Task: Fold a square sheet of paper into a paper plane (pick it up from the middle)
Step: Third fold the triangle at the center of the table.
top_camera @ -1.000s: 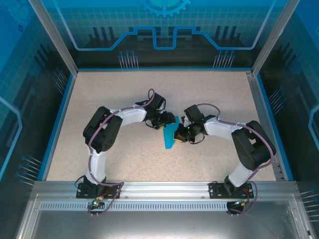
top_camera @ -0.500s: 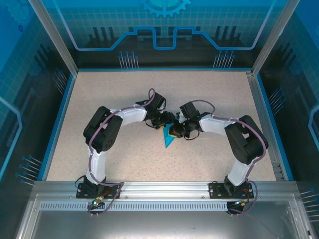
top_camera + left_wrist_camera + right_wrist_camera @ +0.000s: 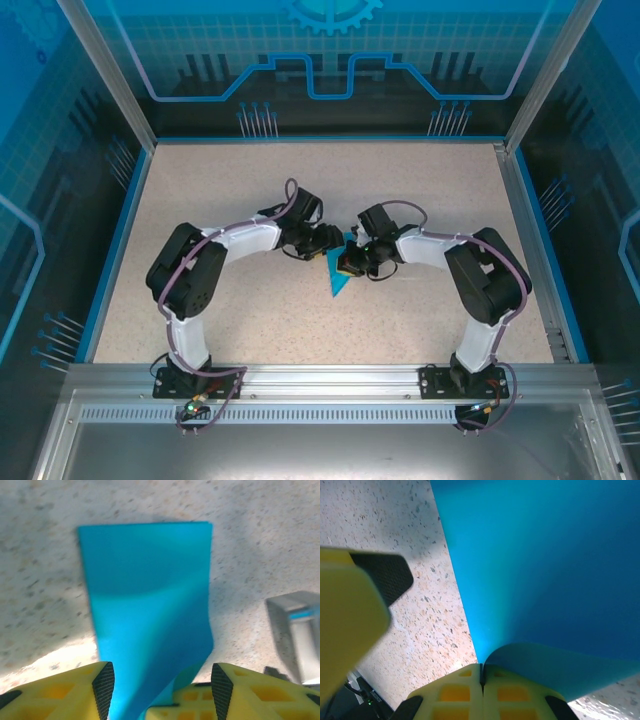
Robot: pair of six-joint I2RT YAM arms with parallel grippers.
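Two robot claws work a half-folded blue paper (image 3: 338, 281) at the middle of the bench (image 3: 240, 180).
The paper lies as a narrow wedge, point toward the arms, so the early folds look done. The wing creases seem left to make. The right claw (image 3: 481, 674) is closed and appears to pinch a raised flap. The left claw (image 3: 157, 680) stands partly open, astride the paper's near end, gripping nothing.

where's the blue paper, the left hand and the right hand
blue paper (image 3: 150, 595): left wrist view, middle of the sheet
left hand (image 3: 159, 680): left wrist view, midway between its fingertips
right hand (image 3: 481, 672): right wrist view, seam between shut fingertips
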